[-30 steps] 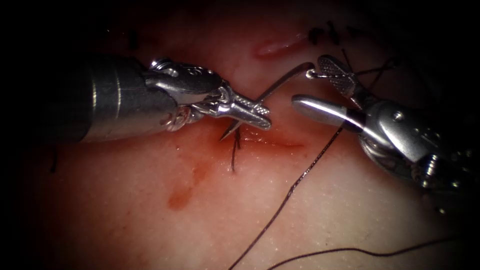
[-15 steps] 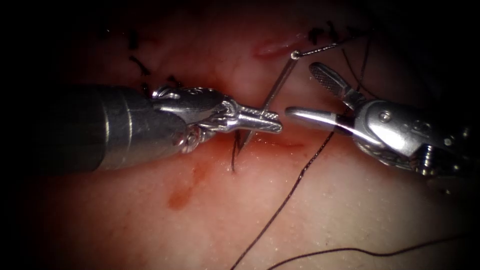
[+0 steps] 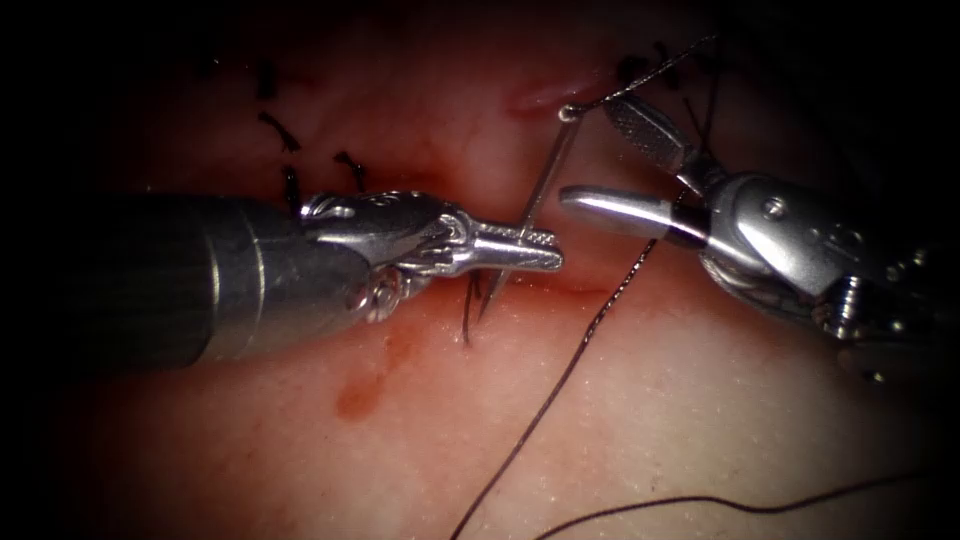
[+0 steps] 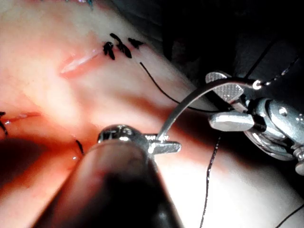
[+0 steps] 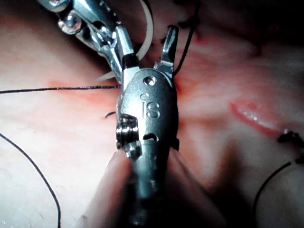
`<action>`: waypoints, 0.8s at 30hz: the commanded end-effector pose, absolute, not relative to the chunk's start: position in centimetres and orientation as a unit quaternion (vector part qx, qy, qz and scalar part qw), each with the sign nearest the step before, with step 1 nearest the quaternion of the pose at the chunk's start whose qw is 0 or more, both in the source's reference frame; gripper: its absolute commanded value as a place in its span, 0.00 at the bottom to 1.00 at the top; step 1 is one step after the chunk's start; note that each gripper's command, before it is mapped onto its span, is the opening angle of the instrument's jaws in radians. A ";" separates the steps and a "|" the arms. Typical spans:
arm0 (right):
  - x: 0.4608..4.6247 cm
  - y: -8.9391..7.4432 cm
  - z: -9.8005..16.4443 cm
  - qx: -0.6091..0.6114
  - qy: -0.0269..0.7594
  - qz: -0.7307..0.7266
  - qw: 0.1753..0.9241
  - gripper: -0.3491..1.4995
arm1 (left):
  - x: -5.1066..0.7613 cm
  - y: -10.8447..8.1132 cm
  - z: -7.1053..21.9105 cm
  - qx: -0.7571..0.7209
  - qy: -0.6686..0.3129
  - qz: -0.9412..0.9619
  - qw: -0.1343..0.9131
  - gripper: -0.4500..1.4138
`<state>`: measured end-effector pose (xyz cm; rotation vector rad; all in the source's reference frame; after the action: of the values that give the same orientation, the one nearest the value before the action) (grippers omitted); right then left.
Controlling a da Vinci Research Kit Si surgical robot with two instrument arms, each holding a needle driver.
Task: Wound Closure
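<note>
We see the left arm's steel needle driver [image 3: 520,250] clamped on the curved silver needle [image 3: 540,185] close to its pointed end; the tip hangs free just above the red-stained cut [image 3: 560,290] in the pale pork tissue [image 3: 650,420]. The right arm's tool [image 3: 610,160] holds nothing, its jaws spread wide around the needle's swaged far end (dark thread [image 3: 560,380] trails from there toward the far edge). We judge a firm, steady left grip matters most; any slack lets the needle swivel.

Pale tissue [image 3: 700,420], cut [image 3: 560,290] across it, thread [image 3: 540,410] trailing over, apparently red fluid [image 3: 358,400] stains
</note>
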<state>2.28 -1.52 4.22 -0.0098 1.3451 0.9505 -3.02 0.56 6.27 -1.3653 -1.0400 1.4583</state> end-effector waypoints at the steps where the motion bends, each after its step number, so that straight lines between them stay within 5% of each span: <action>1: 2.49 -1.5 4.3 0.011 0.603 0.424 0.675 0.83 | -3.08 0.6 6.3 -0.549 -0.411 0.583 0.434 0.00; 17: 2.60 -1.3 4.4 0.015 0.596 0.433 0.676 0.74 | -3.08 0.6 6.3 -0.546 -0.381 0.593 0.453 0.00; 24: 2.61 -1.3 4.4 0.014 0.596 0.433 0.676 0.64 | -3.09 0.6 6.3 -0.549 -0.375 0.598 0.448 0.00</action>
<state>2.50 -1.32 4.38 0.0327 1.3357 0.9745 -3.03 0.53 6.25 -1.3577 -0.9272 1.4796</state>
